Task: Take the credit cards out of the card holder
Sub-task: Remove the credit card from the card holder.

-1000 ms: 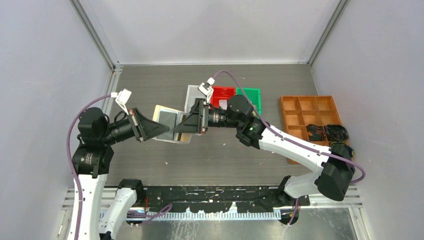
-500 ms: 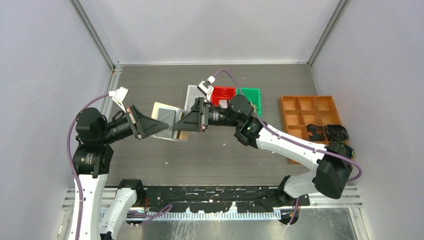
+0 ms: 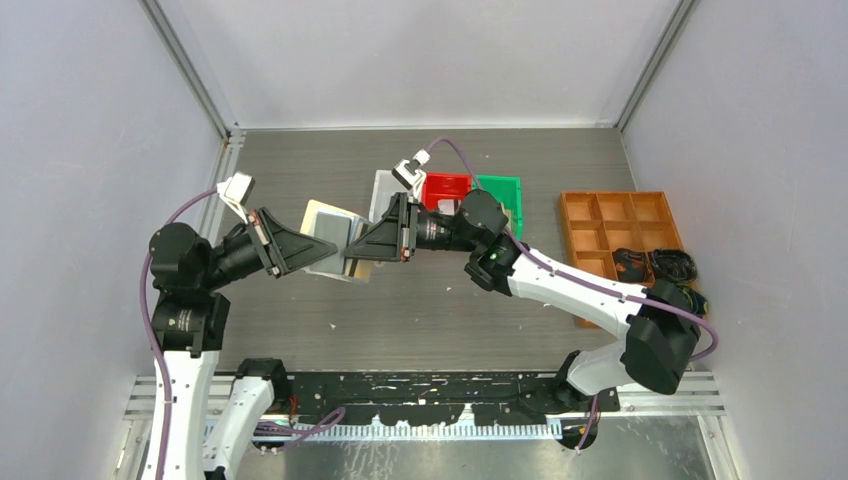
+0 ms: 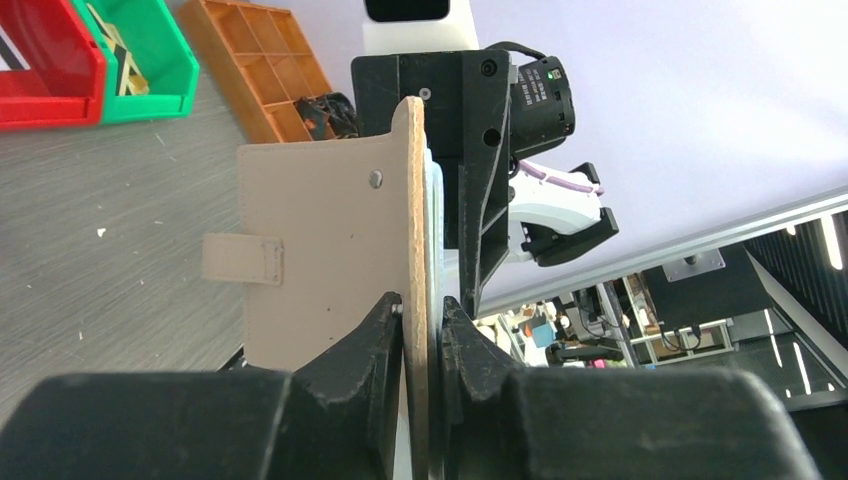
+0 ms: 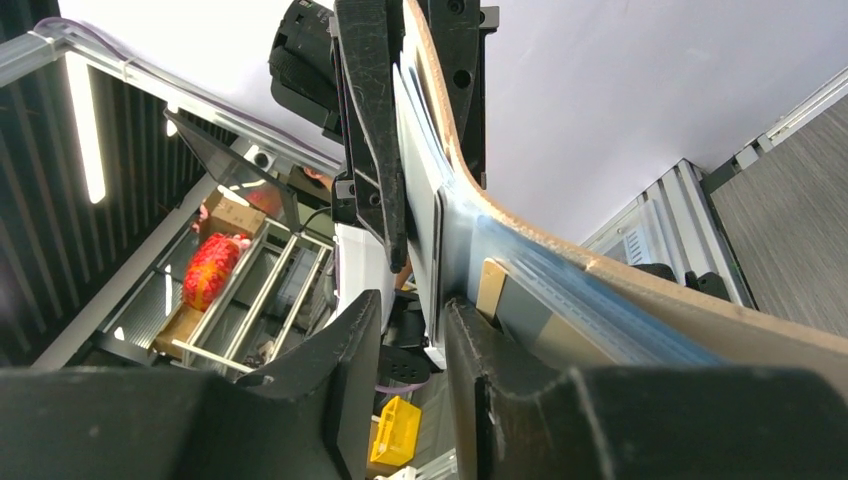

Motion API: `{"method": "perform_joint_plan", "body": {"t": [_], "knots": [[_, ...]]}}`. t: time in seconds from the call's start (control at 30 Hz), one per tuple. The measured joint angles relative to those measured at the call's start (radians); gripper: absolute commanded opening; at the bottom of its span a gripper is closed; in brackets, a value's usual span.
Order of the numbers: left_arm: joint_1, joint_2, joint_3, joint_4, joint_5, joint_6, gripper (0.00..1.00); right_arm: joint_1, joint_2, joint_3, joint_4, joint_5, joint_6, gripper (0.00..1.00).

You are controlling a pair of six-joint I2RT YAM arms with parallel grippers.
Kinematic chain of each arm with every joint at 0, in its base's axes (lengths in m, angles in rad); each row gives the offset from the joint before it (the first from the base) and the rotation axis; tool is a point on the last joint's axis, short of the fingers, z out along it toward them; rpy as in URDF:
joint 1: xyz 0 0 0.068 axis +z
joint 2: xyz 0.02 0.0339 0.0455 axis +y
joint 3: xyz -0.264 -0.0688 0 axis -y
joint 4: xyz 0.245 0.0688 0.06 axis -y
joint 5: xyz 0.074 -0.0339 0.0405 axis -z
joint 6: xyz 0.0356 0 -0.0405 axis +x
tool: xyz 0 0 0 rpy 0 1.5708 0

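card holder (image 4: 320,250) has drifted up, left tool (image 4: 422,305) clenched on it, right tool (image 5: 412,305) released astride a credit card (image 5: 435,260).

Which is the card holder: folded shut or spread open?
Spread open. In the top view the card holder shows its grey inner sleeves; in the left wrist view its covers stand apart.

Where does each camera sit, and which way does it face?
Top external: above, behind the bases, looking down on the table; both arms show, left gripper and right gripper meeting at the card holder.
Left wrist: on the left arm, looking along its fingers past the card holder to the right gripper.
Right wrist: opposite, along its fingers at the left gripper.
Shared: the card holder, in all three.
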Motion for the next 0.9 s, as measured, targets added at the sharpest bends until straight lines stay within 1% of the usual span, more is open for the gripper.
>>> {"method": "perform_joint_plan", "body": {"t": [0.2, 0.33, 0.53, 0.73, 0.8, 0.9], "knots": [[0.000, -0.005, -0.019, 0.037, 0.020, -0.021, 0.19, 0.005, 0.012, -0.005, 0.023, -0.007, 0.014, 0.32], [0.000, -0.006, -0.026, 0.052, 0.030, -0.023, 0.19, 0.006, 0.020, -0.010, 0.054, -0.010, 0.036, 0.28], [-0.002, -0.013, -0.035, 0.062, 0.052, -0.027, 0.17, 0.019, 0.039, -0.022, 0.115, -0.008, 0.076, 0.15], [-0.002, -0.013, -0.034, 0.066, 0.058, -0.028, 0.16, 0.019, 0.045, -0.028, 0.122, -0.008, 0.083, 0.03], [-0.002, -0.011, -0.034, 0.066, 0.059, -0.028, 0.16, 0.019, 0.045, -0.031, 0.121, -0.005, 0.078, 0.01], [-0.002, -0.007, -0.034, 0.064, 0.061, -0.028, 0.15, 0.019, 0.038, -0.040, 0.119, 0.006, 0.071, 0.01]]}}
